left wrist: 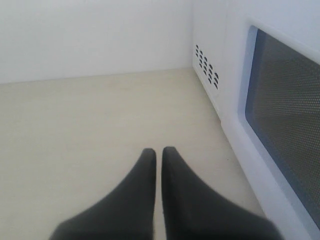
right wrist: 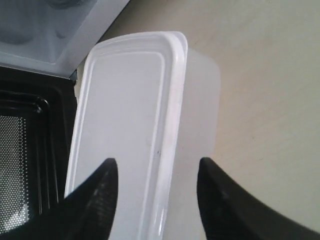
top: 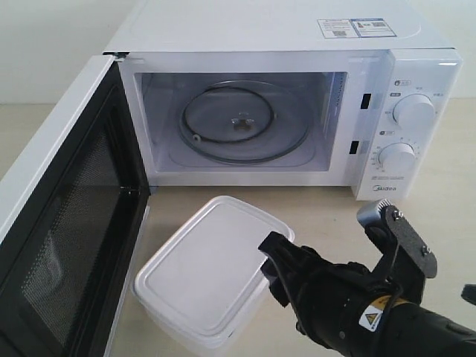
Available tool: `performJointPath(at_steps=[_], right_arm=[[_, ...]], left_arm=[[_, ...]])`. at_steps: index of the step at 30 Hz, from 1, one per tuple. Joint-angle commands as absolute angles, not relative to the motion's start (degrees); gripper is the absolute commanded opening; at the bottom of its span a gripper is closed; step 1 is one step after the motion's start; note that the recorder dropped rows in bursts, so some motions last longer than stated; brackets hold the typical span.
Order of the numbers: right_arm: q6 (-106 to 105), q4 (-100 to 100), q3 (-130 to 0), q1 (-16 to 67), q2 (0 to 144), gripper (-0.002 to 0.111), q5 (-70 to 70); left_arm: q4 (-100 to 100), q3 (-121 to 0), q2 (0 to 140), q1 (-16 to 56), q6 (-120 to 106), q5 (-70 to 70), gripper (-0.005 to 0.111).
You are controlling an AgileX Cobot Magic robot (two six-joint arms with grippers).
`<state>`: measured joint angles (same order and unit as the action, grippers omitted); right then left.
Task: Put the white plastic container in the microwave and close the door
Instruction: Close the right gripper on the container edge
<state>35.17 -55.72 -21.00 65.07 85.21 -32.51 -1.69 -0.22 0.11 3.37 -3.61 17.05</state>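
Door (top: 67, 223) swung wide to the left, the microwave (top: 245, 30) cavity bare with its glass turntable (top: 242, 123) waiting, and the white plastic container (top: 204, 271) sits flat on the desk (top: 312, 216), lid up, just in front of the opening and close beside the door's inner face. Here's the right end effector (right wrist: 157, 165), reaching from the near right with its jaws about half open. One finger is over the lid and the other outside the side wall, so the long right-hand rim lies between them and nothing is clamped. I'd say it is set up to pinch that edge and carry the box in. The container's long axis slants from near left to far right, its far short end aimed at the cavity (handy for sliding straight in). The left end effector (left wrist: 158, 152) hangs closed and empty, low over the desk beside the door's outer face, likely parked to push it closed later.
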Motion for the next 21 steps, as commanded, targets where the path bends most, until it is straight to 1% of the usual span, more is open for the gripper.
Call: performJointPath(at_steps=[1,7,13,16,21], right_arm=[[36.0,-53.8,-20.7,65.0,85.2,0.052,-33.4],[38.7,-48.7,-20.7,61.9,85.2,0.052,-30.5],[51.4,-32.1,-20.7,56.9,86.8,0.052,-26.5],[59.8,-23.6,-20.7,55.4,88.8,0.052,-28.3],[61.4,-22.8,-21.7,55.4,91.4,0.052,-29.5]], left_arm=[[-1.6,0.0,0.0,3.3,-4.0,17.0,0.004],[-1.6,0.0,0.0,3.3,-4.0,17.0,0.004],[-1.6,0.0,0.0,3.3,-4.0,17.0,0.004],[-1.6,0.0,0.0,3.3,-4.0,17.0,0.004],[-1.6,0.0,0.0,3.3,-4.0,17.0,0.004]])
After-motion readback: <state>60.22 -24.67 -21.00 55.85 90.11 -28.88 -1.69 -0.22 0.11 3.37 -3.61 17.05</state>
